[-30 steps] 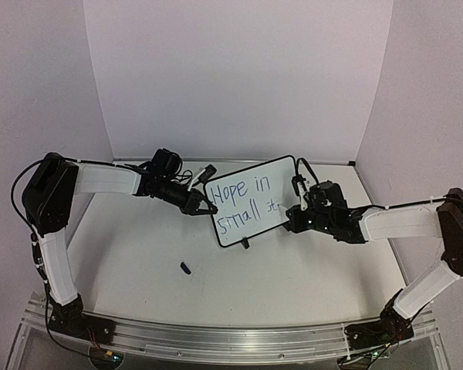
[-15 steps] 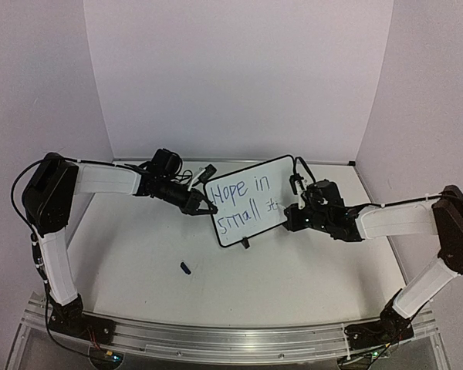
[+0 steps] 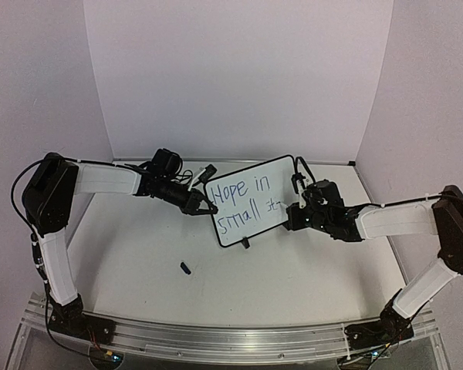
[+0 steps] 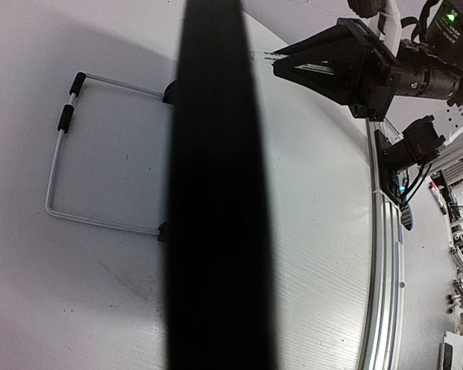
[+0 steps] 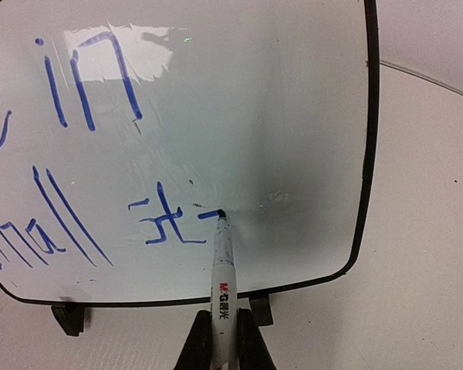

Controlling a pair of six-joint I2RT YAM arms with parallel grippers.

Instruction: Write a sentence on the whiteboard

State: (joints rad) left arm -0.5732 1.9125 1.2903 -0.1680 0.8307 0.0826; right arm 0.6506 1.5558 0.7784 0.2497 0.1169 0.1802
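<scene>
The whiteboard [image 3: 251, 223] stands tilted at mid table on small black feet. Blue words of the sentence [image 3: 243, 202] read "Hope in small st" plus a short dash. My left gripper [image 3: 204, 206] is shut on the board's left edge. In the left wrist view the board's edge [image 4: 220, 185] is a wide black band that hides the fingers. My right gripper [image 5: 224, 347] is shut on a white marker [image 5: 223, 270]. The marker's tip touches the whiteboard [image 5: 255, 116] at the end of the dash, right of "st" [image 5: 166, 220]. From above, the right gripper [image 3: 293, 217] sits by the board's right edge.
A small dark marker cap [image 3: 185, 268] lies on the table in front of the board. The board's wire stand [image 4: 62, 162] rests on the table behind it. An aluminium rail [image 3: 216, 339] runs along the near edge. White walls close in at the back and both sides.
My right gripper has shifted slightly with the marker, and a short blue stroke has appeared to the right of "st". The left arm and the board have not moved.
</scene>
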